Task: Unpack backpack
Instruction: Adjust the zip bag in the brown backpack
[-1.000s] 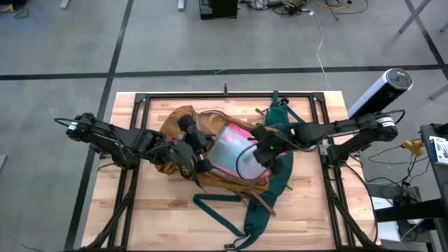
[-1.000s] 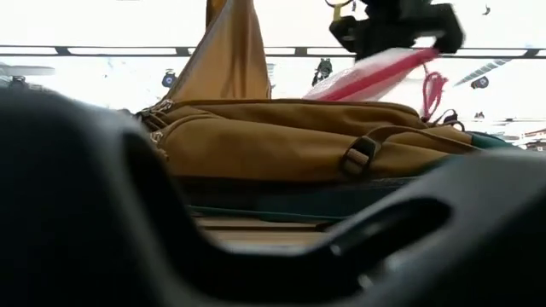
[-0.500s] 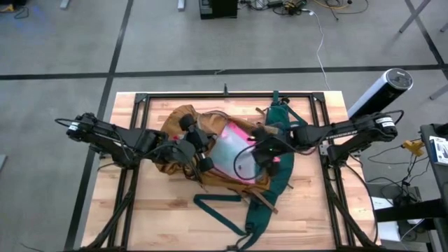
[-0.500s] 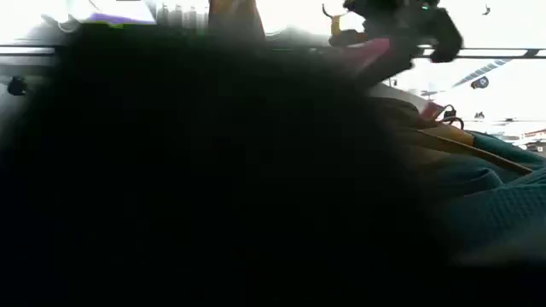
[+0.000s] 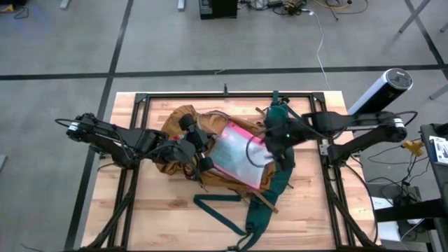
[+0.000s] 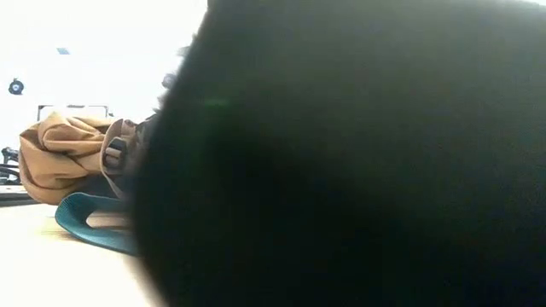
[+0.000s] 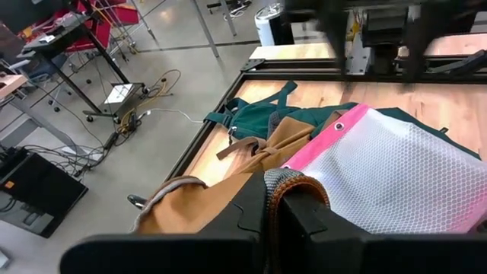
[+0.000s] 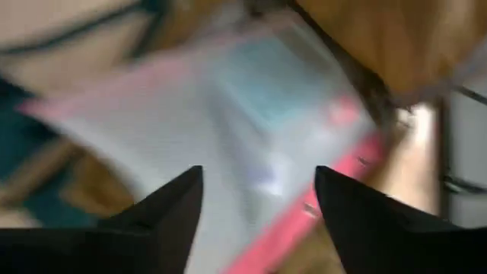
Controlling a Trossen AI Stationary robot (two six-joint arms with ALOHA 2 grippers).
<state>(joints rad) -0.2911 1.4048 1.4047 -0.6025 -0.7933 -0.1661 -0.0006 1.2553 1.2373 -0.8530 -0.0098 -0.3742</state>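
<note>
A mustard-tan backpack [image 5: 183, 119] is seen lying near the middle of the wooden table [image 5: 315, 210] in the high view, its dark green straps [image 5: 231, 213] trailing toward the lower centre of the frame and its green back panel spread toward the right.

At the left of that frame, the left arm is stretched across the table from the left edge, and the left gripper [image 5: 199, 155] is set against the bag's tan fabric, just left of centre. In the left wrist view the two dark fingers [image 7: 251, 209] are pressed together on a grey-edged fold [image 7: 293, 183] of the backpack's fabric at the lower centre of the picture.

At the centre, a clear pink-edged zip pouch [image 5: 234, 150] is shown lying on top of the bag, its honeycomb-textured plastic and a small metal eyelet [image 7: 337, 126] visible in the right half of the left wrist view.

Right of centre, the right gripper [image 5: 274, 136] is poised over the pouch's right edge, beside the green panel. In the right wrist view its fingers [image 8: 163, 205] are spread apart with the blurred pouch [image 8: 251, 114] behind them, nothing being held between them.

In the low view, most of the frame is blocked by a dark shape close to the lens; only a bunched tan corner of the bag [image 6: 68, 153] and a green strap loop [image 6: 90, 223] are seen at the left.

A white cylinder with a dark cap [image 5: 381, 91] stands off the table at the upper right. No legible writing or brand marks can be made out.
</note>
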